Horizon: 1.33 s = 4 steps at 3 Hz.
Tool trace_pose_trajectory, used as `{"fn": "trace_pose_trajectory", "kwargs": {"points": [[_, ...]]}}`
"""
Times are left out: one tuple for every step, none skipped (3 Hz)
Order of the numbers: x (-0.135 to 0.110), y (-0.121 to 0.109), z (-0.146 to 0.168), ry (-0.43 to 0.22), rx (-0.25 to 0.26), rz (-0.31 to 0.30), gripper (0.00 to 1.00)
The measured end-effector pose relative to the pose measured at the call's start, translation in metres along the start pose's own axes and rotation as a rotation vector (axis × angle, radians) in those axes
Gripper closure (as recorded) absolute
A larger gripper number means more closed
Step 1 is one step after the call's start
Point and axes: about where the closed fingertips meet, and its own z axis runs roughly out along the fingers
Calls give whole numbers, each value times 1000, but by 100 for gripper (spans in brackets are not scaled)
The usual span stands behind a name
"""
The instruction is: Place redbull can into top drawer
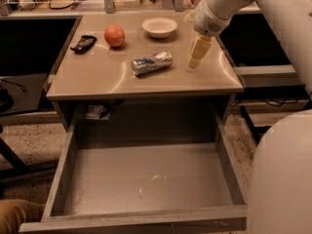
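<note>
The redbull can (152, 63) lay on its side on the tan tabletop (97, 77), a little above the middle of the frame. Its long axis ran roughly left to right, with the right end tipped slightly toward the top of the frame. Nothing touched it.

The pincer (194, 62) hung just to the right of the can, apart from it, over the right part of the tabletop and pointing down toward the surface. It was wide open. It held nothing that showed. The white arm (214, 9) came down to it from the upper right corner of the frame.

Toward the top of the frame, behind the can, a round orange-red fruit (114, 35) sat on the tabletop. A shallow white bowl (159, 27) stood to its right and a small black object (83, 43) lay to its left near the tabletop's left edge. All three were well apart from the can.

The top drawer (146, 179) stood pulled out below the tabletop and filled the lower half of the frame. Its flat grey bottom was scuffed with a few pale marks. A large white curved part of the robot (282, 179) covered the lower right of the frame, beside the drawer's right side.
</note>
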Motion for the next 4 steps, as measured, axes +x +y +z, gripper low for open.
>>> {"fn": "trace_pose_trajectory", "kwargs": {"points": [[-28,-18,20,-41,4,-80,0],[-59,-31,44,-92,-14,-161,0],[-79,-32,73,-131,-72,-211,0],[-80,-27,96,-153,-136,-209,0]]}}
